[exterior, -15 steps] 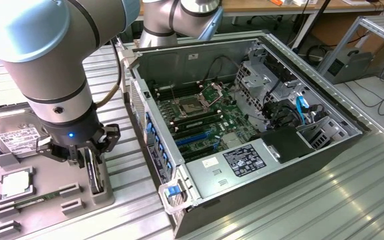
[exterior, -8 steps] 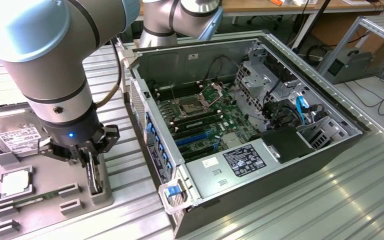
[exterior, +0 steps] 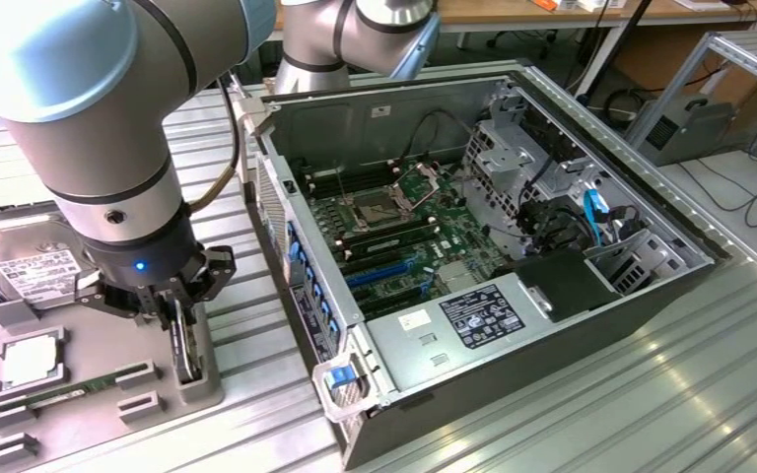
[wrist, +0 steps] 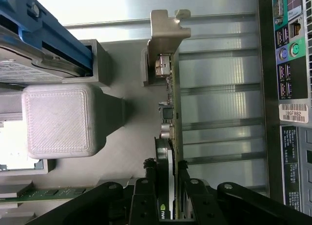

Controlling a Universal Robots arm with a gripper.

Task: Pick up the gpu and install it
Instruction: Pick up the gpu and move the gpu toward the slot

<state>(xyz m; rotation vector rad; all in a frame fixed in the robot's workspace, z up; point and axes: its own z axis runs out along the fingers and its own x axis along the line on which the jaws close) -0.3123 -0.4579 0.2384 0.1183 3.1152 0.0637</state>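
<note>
Gripper (wrist: 165,162): black, set astride the top edge of the gpu (wrist: 171,105). It clamps the card.

Gpu: dark card standing on edge in a slot of the grey holder (exterior: 205,386), silvery bracket (wrist: 164,35) at the end away from the gripper.

Robot arm (exterior: 103,148): pale blue and grey, reaching straight down over the holder at the exterior view's left.

Holder, further contents: hard drive (exterior: 34,264) with white label, square processor (exterior: 31,361), green memory stick (exterior: 74,391).

Computer case (exterior: 352,116): lying open beside the holder, towards the exterior view's right, motherboard (exterior: 405,222) exposed, rear ports (wrist: 287,49) facing the holder.

Table (exterior: 642,394): ribbed metal, bearing both the case and the holder.
</note>
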